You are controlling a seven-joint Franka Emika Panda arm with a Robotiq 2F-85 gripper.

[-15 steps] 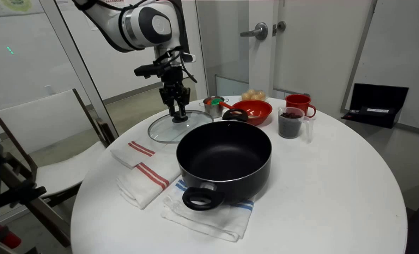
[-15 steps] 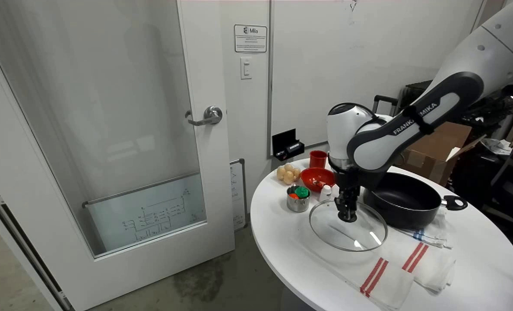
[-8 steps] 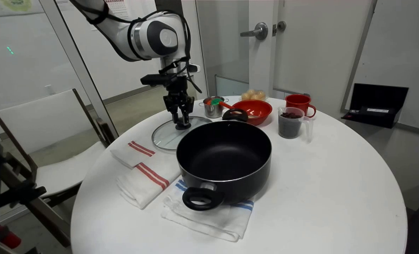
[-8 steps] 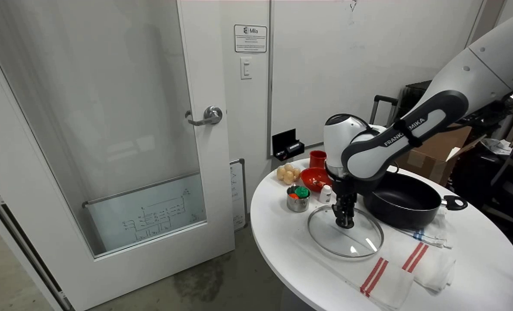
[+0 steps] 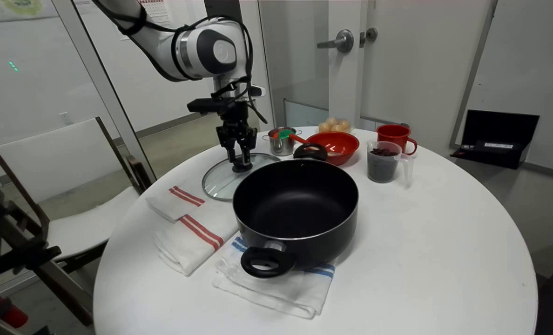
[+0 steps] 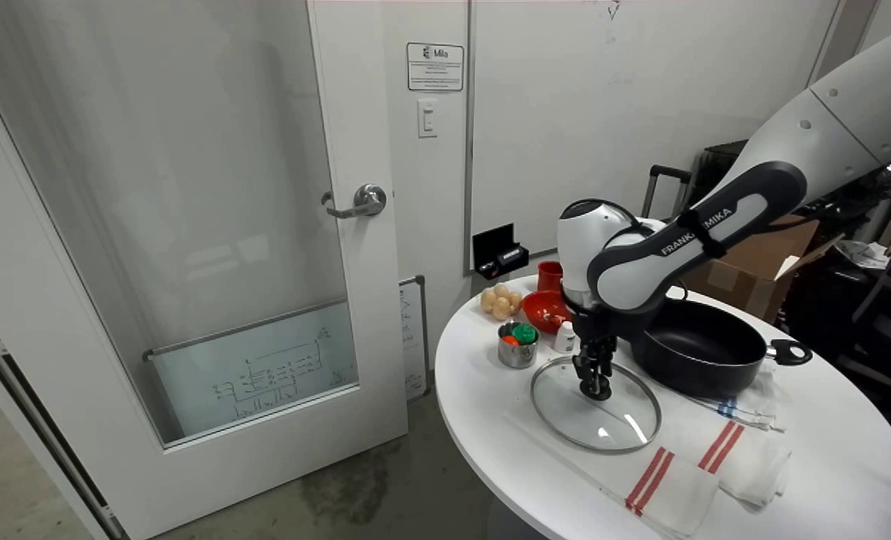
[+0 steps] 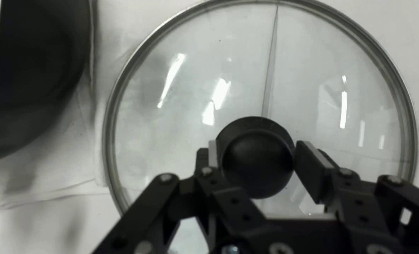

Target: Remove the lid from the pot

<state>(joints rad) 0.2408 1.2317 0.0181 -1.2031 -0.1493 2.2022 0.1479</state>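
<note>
Glass lid is off the pot and just beside it, toward the edge of the round table by the chair. The gripper is letting go of the lid by its dark knob, a finger still to either side. I cannot tell whether the lid's rim rests on the surface or hangs just above. In an exterior view the pot covers part of the lid; in an exterior view the arm covers part of the pot. The wrist view cuts the pot off and shows a narrow gap to the lid. In both exterior views the dark fingertips blend into the knob. A strip of tabletop separates lid and edge. Toward the edge by the door, a steel cup and white bottle stand near the lid. Beyond the pot, a broad stretch of tabletop reaches the opposite edge.
</note>
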